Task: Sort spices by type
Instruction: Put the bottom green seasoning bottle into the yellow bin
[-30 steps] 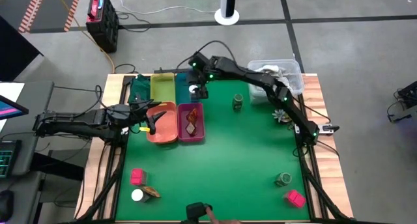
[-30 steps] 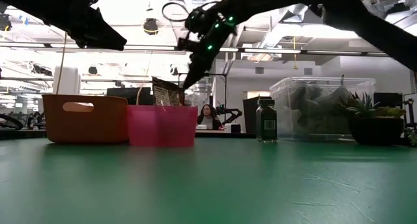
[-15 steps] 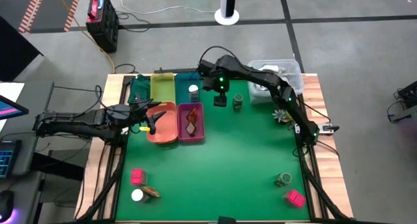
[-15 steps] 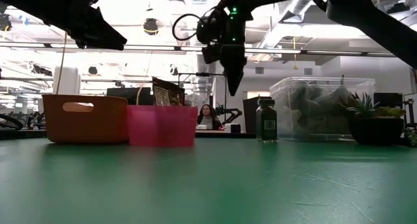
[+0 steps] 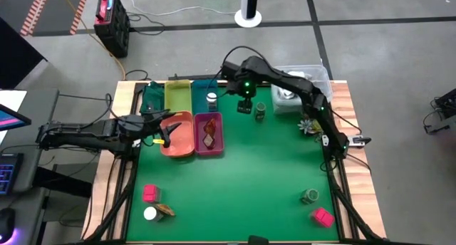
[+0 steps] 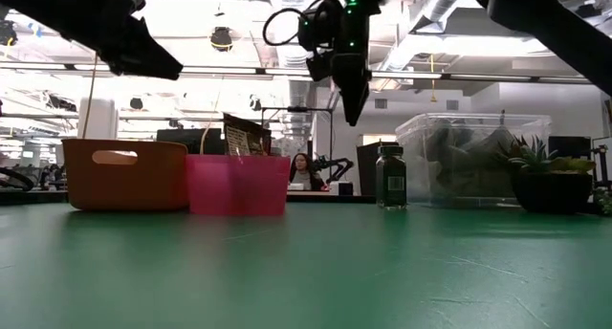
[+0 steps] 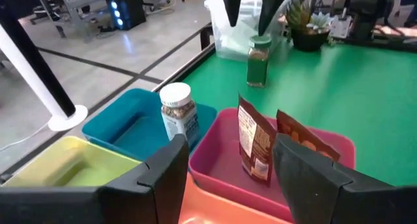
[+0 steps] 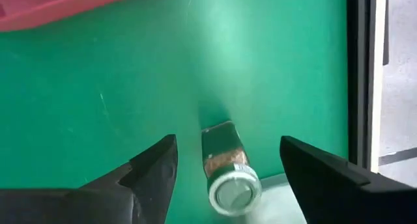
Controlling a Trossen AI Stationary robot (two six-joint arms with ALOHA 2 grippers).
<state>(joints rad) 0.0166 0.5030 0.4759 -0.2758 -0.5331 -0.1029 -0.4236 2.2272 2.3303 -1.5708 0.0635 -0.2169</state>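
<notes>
My right gripper [image 5: 244, 107] hangs open, pointing down, above the table just left of a dark green jar [image 8: 225, 172] that stands upright on the green mat. A white-capped jar [image 7: 177, 113] stands in the teal tray [image 7: 130, 129]. Two reddish-brown packets [image 7: 254, 146] lean in the pink tray [image 5: 208, 147]. My left gripper [image 5: 162, 127] waits open over the orange tray [image 5: 178, 142]. Near the front edge lie a pink block [image 5: 150, 194], a white-capped jar [image 5: 150, 214], a leaf-like piece [image 5: 165, 211], a green jar [image 5: 309, 196] and another pink block [image 5: 323, 216].
A yellow tray [image 5: 178, 94] sits beside the teal one at the far left. A clear plastic tub [image 5: 303, 85] and a small spiky plant [image 5: 308, 125] stand at the far right, close behind the green jar. The middle of the mat is bare.
My right gripper has gone from over the teal tray toward the table's right edge, up to the dark green jar, keeping its height and tipping until its fingers point straight down. It has stayed open. The white-capped jar stays standing in the teal tray.
</notes>
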